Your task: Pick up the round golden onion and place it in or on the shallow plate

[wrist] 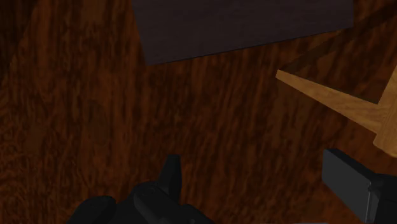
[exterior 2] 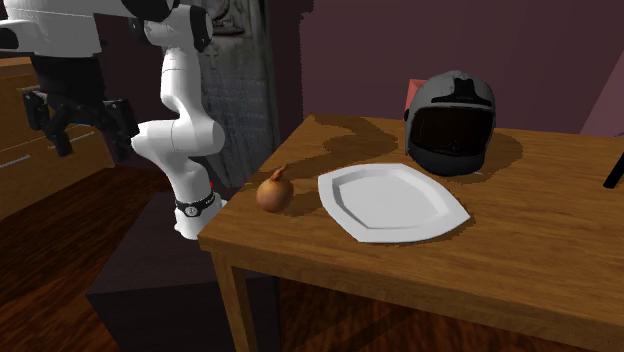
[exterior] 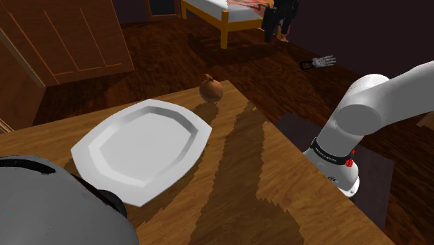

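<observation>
Currently the black two-finger gripper (wrist: 251,159) hangs off the table's side, over the dark wooden floor (wrist: 76,95) beside the stand (exterior 2: 150,285). Its jaws stand wide apart and hold nothing. The round golden-brown onion (exterior 2: 273,192) sits on the wooden table (exterior: 278,195) near the corner closest to the arm. It is just beside the shallow white plate with an angular rim (exterior: 139,149) but not touching it, and well apart from the gripper.

The step in hand looks like the approach. To do it well, the hand should probably rise clear of the table edge first, then travel over the onion and come straight down with the jaws left wide. The fingers would best straddle the bulb at its widest girth, below the stalk, and close gently, since a round bulb may roll towards the edge if nudged on one side.

The onion is nearly spherical, so its long axis is faint. It runs from root to stalk and stands close to upright, the small pointed tip aimed upward with a slight lean.
</observation>
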`<control>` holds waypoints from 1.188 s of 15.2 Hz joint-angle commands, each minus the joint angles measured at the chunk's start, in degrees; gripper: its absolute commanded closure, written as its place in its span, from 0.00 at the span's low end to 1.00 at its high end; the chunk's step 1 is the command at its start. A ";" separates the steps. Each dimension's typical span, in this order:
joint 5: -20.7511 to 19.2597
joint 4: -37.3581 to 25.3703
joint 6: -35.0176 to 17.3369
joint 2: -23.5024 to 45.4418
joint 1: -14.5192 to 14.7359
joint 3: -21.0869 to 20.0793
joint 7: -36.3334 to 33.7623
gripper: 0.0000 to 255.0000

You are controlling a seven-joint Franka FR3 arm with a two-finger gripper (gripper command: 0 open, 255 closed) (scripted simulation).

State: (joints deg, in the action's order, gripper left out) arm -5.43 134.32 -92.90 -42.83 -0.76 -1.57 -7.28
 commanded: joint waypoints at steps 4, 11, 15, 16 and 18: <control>3.56 -0.33 0.16 1.79 1.16 -2.92 -4.60 0.00; 11.55 -3.16 -0.62 7.99 3.63 -9.47 -15.08 0.00; 15.55 -6.05 -1.65 12.68 4.82 -13.00 -20.89 0.00; 16.46 -6.91 -1.96 13.97 5.08 -13.86 -22.32 0.00; 18.15 -8.82 -2.63 16.68 5.58 -15.55 -25.18 0.00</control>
State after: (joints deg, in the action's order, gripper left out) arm 11.88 126.49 -95.02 -27.73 4.64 -16.31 -31.02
